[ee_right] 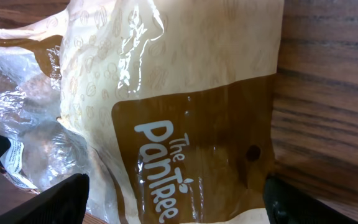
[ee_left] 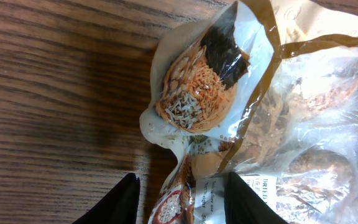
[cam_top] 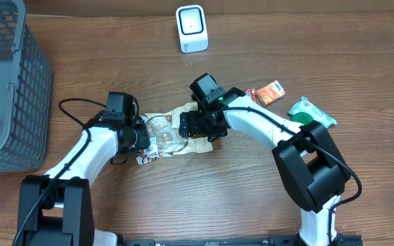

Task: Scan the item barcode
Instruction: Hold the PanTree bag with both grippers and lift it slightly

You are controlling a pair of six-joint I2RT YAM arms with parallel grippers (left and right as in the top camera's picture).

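Observation:
A clear and tan snack bag [cam_top: 167, 131] printed "The Pantree" lies flat on the wooden table between my two grippers. My left gripper [cam_top: 143, 141] is at the bag's left end. In the left wrist view its jaws [ee_left: 180, 177] stand partly apart astride the bag's [ee_left: 303, 124] crumpled corner, with a gap of bare wood beside the left finger. My right gripper [cam_top: 195, 127] hangs over the bag's right end, wide open [ee_right: 176, 186], its fingers on either side of the brown panel [ee_right: 191, 155]. A white scanner [cam_top: 191, 29] stands at the back. No barcode shows.
A grey mesh basket [cam_top: 5, 89] fills the far left. A red packet [cam_top: 268, 93] and a green packet [cam_top: 311, 113] lie to the right of my right arm. Cables loop beside the left arm.

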